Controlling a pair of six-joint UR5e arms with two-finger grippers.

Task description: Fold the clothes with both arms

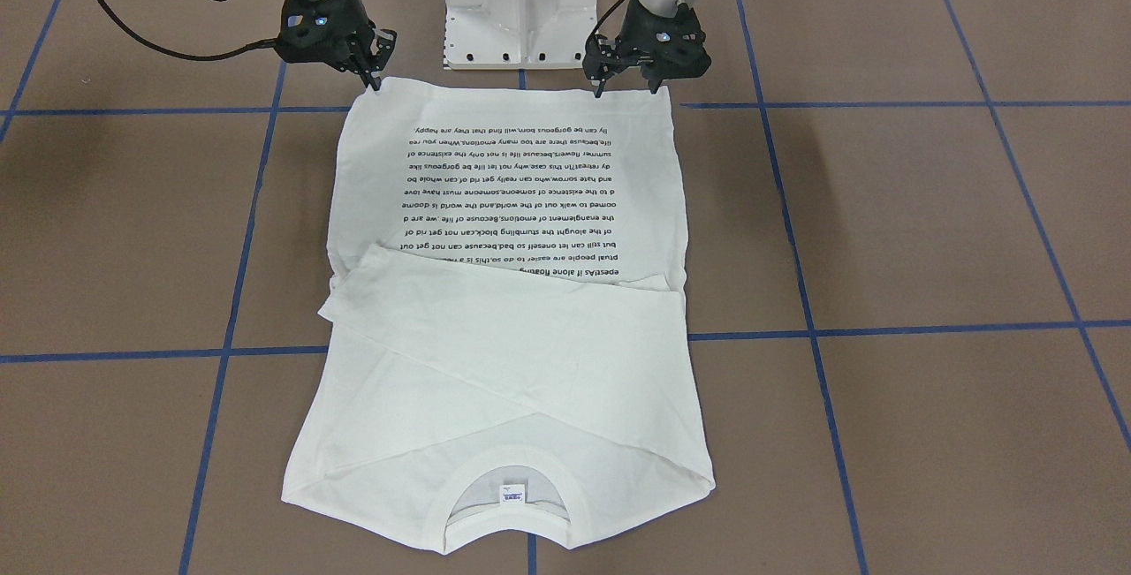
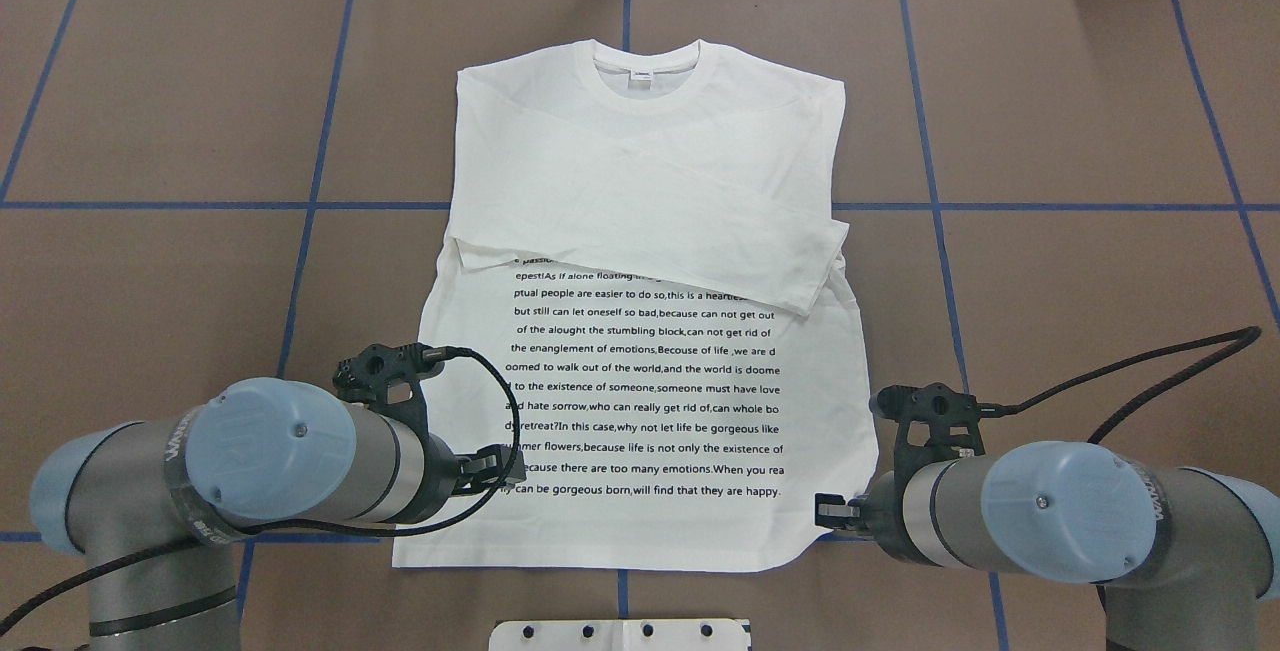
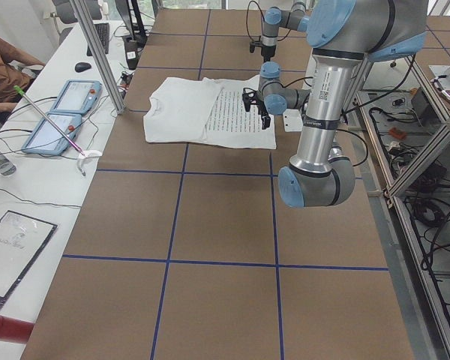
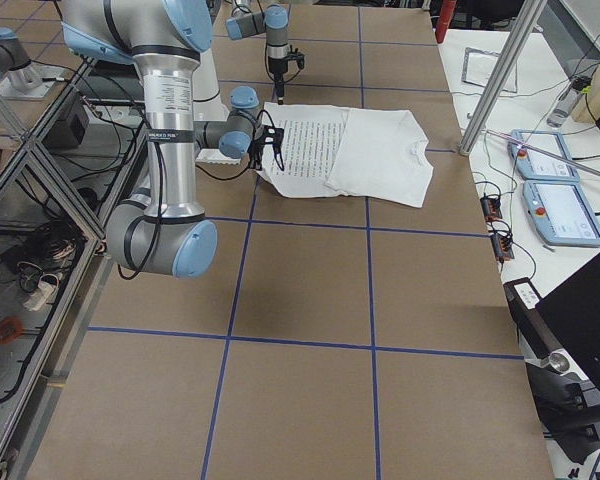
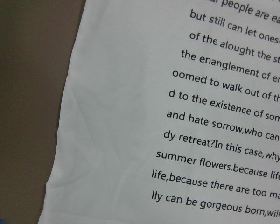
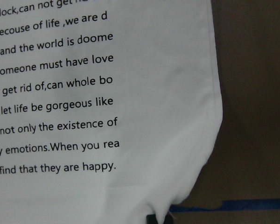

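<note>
The white long-sleeved T-shirt (image 1: 504, 363) (image 2: 640, 161) lies flat on the brown table. Its collar points away from the robot, and both sleeves are folded across the chest above the black text block. Both grippers are at the hem nearest the robot. My left gripper (image 1: 601, 91) (image 2: 505, 466) hovers over the hem a little inside its corner; its fingers are hidden in the left wrist view, which shows only flat cloth (image 5: 121, 140). My right gripper (image 1: 375, 85) (image 2: 828, 511) is at the other hem corner. There the cloth (image 6: 168, 116) puckers around a dark fingertip (image 6: 151, 219).
The white pedestal base (image 1: 519, 10) stands just behind the hem, between the arms. Blue tape lines (image 2: 310, 201) grid the table. A side desk holds tablets (image 3: 60, 112), with a seated person (image 3: 0, 60) beside it.
</note>
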